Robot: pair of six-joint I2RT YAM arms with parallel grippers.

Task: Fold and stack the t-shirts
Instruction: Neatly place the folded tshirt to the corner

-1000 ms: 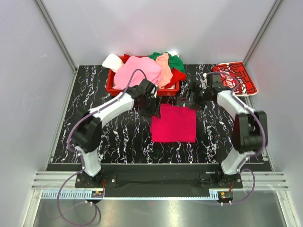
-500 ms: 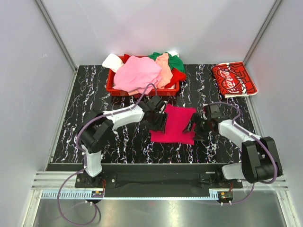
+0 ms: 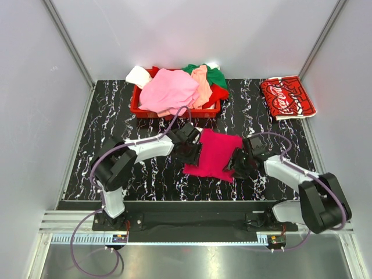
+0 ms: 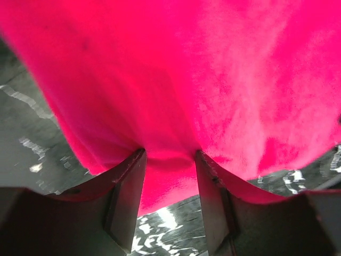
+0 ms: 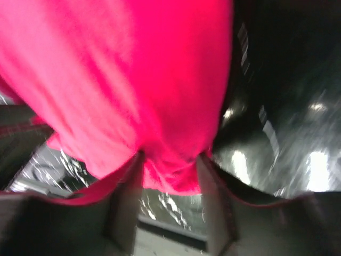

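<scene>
**Top external view.** A folded magenta t-shirt point(image 3: 214, 154) lies slightly skewed on the black marbled counter point(image 3: 116, 131), midway between the two arms. The left pincer point(image 3: 190, 152) meets its left edge and the right pincer point(image 3: 239, 164) meets its right edge, a little nearer the arm bases. From this height the gap of either pincer cannot be judged. At the far edge of the counter stands a red basket point(image 3: 135, 108), heaped with a pink t-shirt point(image 3: 168, 90), a peach t-shirt point(image 3: 201, 82), a green t-shirt point(image 3: 218, 75) and a white t-shirt point(image 3: 138, 75). A folded red Coca-Cola t-shirt point(image 3: 286, 97) lies alone at the far right corner, well apart from the magenta one.

**Left wrist view.** The left pincer point(image 4: 169, 157) is part open at the hem of the magenta t-shirt point(image 4: 213, 80). A ridge of cloth is bunched between the two dark fingers point(image 4: 127, 197), and the rest of the garment fills the view beyond them. Strips of counter point(image 4: 26, 141) show at the lower left and right.

**Right wrist view.** This picture is blurred. The right pincer point(image 5: 170, 160) is likewise part open on the magenta t-shirt point(image 5: 106, 69), with a fold of cloth gathered between its fingers point(image 5: 214, 200). The glossy counter point(image 5: 277, 106) shows to the right of the cloth.
</scene>
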